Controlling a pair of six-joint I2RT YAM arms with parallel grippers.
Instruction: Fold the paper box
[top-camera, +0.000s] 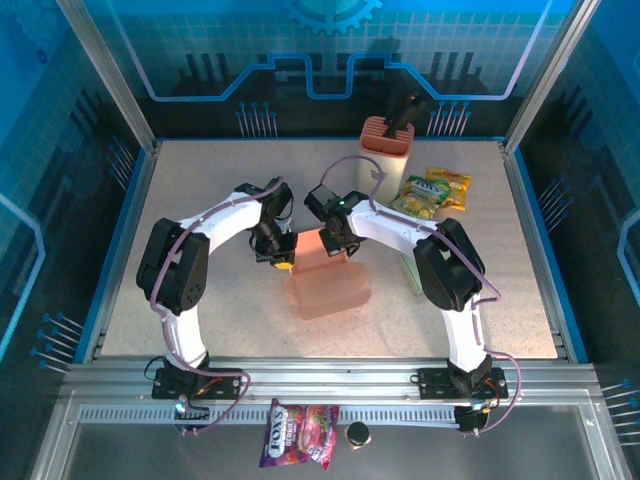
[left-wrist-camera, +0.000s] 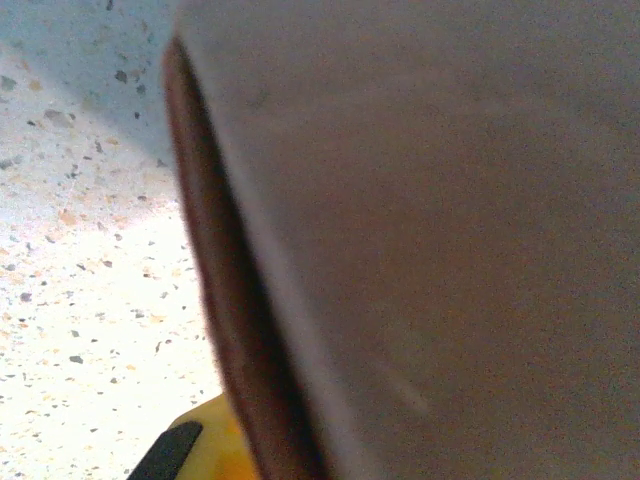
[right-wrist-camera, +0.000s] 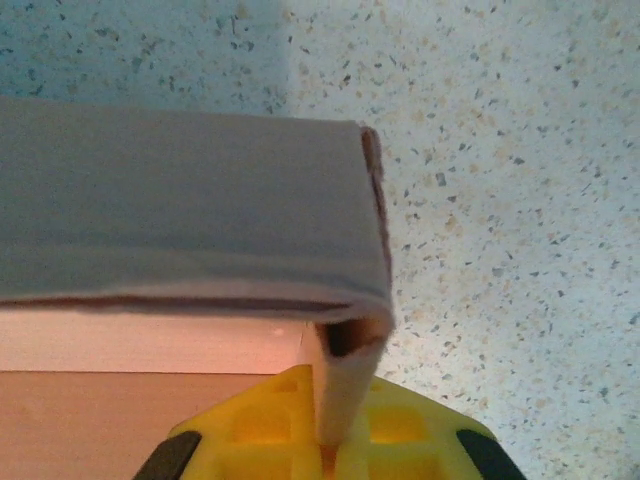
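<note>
The paper box (top-camera: 327, 283), pale pink-orange card, lies half folded at the middle of the table. My left gripper (top-camera: 281, 258) is at the middle of its left side, shut on a flap. In the left wrist view that flap (left-wrist-camera: 430, 230) rises close to the camera, with one yellow finger (left-wrist-camera: 195, 448) beside its dark edge. My right gripper (top-camera: 336, 240) is at the box's far edge. In the right wrist view a folded wall of the box (right-wrist-camera: 190, 210) bends down, and its end sits pinched between the yellow fingers (right-wrist-camera: 260, 430) of the right gripper (right-wrist-camera: 340, 445).
A terracotta holder with a black tool (top-camera: 388, 136) stands at the far right. Yellow-green snack packets (top-camera: 432, 190) lie beside it, and a pale green packet (top-camera: 410, 268) is under the right arm. A candy bag (top-camera: 300, 436) and a small black cap (top-camera: 357, 433) rest on the near rail.
</note>
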